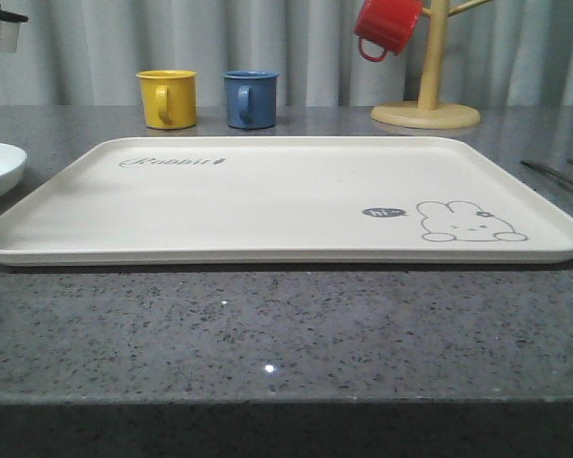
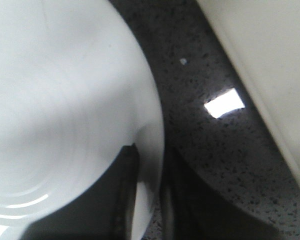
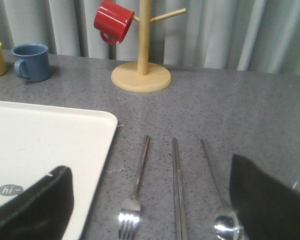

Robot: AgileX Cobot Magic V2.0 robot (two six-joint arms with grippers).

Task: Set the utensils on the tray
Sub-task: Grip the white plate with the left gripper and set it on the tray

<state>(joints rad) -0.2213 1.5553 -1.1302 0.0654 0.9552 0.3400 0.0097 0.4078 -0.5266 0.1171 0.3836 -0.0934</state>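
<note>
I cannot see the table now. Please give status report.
Left gripper straddling plate rim. Right gripper open above fork, chopsticks, spoon. Tray bare. Nothing blocking.

Speckled grey stone-look counter (image 1: 267, 324), polished, throwing back small glints of light. Cream tray (image 1: 267, 205) with a smooth matt finish, plastic-like, printed in grey. White plate (image 2: 65, 100) glossy, glazed like ceramic, with faint concentric rings and bright highlights. Fork (image 3: 132, 200), chopsticks (image 3: 177, 190) and spoon (image 3: 220, 200) in shiny silver metal, mirror-bright at the heads. Pale wooden mug stand (image 3: 141, 75), smooth and unvarnished-looking. Red mug (image 3: 112, 21), blue mug (image 3: 32, 61) and yellow mug (image 1: 167, 97) in glossy enamel-like coating. Matt black gripper fingers (image 3: 35, 205).
</note>
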